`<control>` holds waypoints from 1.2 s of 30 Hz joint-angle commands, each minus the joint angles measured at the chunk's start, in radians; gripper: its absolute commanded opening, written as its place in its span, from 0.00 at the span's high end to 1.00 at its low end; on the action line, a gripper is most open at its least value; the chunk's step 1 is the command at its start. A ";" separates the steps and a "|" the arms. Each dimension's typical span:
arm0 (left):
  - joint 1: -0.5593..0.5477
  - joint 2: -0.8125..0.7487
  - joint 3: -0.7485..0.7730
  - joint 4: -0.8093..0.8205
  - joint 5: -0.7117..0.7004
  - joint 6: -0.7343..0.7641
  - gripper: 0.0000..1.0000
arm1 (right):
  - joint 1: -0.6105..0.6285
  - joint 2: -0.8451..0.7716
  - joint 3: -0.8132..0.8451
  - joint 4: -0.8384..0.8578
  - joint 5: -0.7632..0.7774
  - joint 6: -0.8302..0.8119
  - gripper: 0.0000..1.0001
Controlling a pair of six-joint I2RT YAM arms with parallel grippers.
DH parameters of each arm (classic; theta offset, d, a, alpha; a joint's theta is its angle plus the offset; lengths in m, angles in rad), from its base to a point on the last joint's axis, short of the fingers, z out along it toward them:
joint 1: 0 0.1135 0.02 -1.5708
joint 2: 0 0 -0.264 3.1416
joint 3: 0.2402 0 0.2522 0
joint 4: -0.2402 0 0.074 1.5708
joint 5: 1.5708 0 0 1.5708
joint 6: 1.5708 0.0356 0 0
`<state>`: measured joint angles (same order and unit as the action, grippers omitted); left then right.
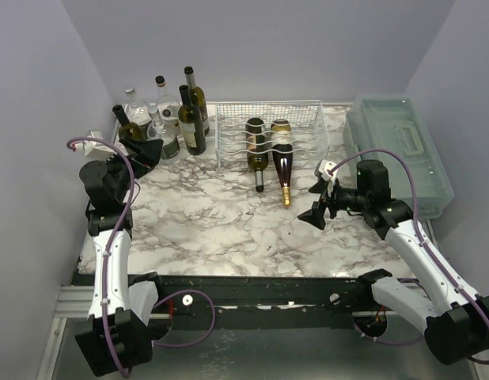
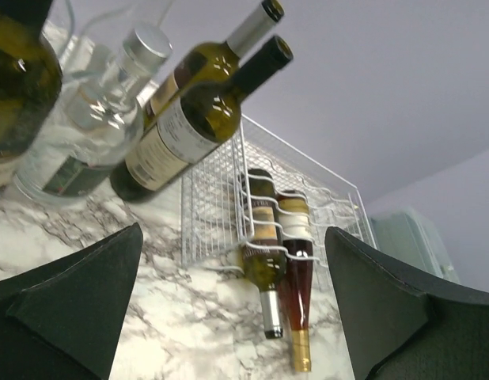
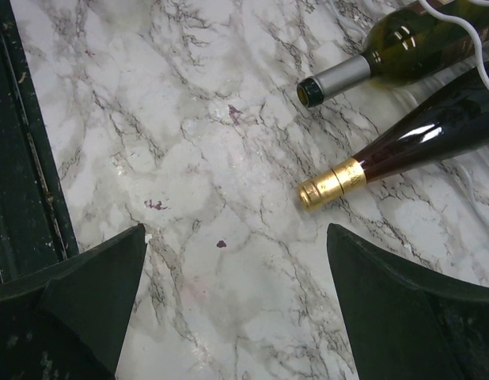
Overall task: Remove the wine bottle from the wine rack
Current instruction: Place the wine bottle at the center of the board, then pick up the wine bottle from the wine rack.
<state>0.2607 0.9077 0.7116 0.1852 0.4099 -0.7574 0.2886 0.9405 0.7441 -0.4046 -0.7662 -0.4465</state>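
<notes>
Left end effector (image 1: 144, 150): fingers spread wide with nothing between them, held high over the rear left of the marble bench (image 1: 205, 229).
Just beyond the left end effector: a cluster of upright bottles (image 1: 169, 119) in clear and dark green glass. They are close to its fingers, but I cannot tell if any of them touch.
To its right: the white wire wine rack (image 1: 229, 138), standing apart from it.
Right end effector (image 1: 318, 203): fingers spread wide and empty, above the bench.
Near its left: the dark red wine bottle (image 1: 282, 165). Its gold-foil neck is near the fingers but not touching them.
Further left: the green wine bottle (image 1: 258, 154), alongside the red one. Both lie in the rack's cradles, necks poking out the front.
To its right: a translucent plastic box (image 1: 403, 150) with a lid handle.
</notes>
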 commanded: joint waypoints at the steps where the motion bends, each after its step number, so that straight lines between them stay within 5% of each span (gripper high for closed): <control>1: -0.044 -0.112 -0.068 -0.117 0.075 -0.005 0.01 | -0.012 -0.013 -0.014 0.021 0.002 -0.017 0.01; 16: -0.376 -0.263 -0.105 -0.301 -0.124 0.093 0.01 | -0.022 -0.001 -0.019 0.021 0.018 -0.032 0.01; 36: -0.770 -0.120 -0.061 -0.345 -0.496 0.063 0.01 | -0.023 0.013 -0.023 0.021 0.032 -0.044 0.01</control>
<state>-0.4400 0.7513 0.6014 -0.1432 0.0570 -0.6872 0.2726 0.9482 0.7334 -0.4038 -0.7517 -0.4728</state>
